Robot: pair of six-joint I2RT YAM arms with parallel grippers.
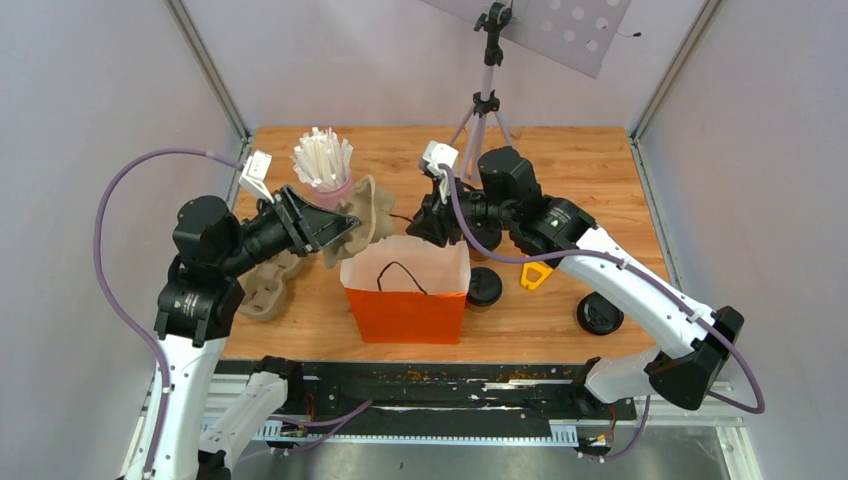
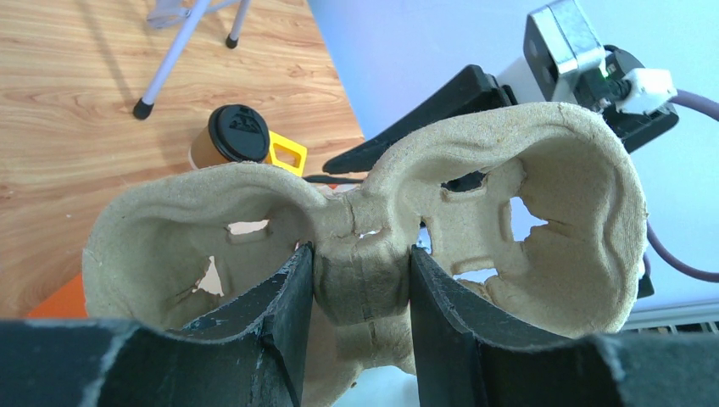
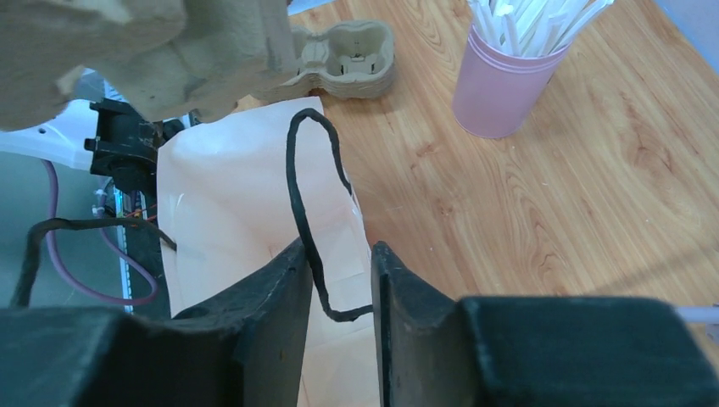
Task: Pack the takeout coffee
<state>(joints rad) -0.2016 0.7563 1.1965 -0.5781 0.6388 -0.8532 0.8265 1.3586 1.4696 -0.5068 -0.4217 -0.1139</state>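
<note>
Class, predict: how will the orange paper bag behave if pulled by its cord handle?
The orange bag looks like thin paper and shows no contents, so probably light and apt to slide or tip. Its near cord handle stands up in an arch, so likely somewhat stiff.

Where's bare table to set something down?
Bare: far right corner of the table, from tripod to right edge; also the front strip between the coffee cup and the black round lid. Crowded: left and centre, with pink cup, held tray, spare tray and orange bag.
</note>
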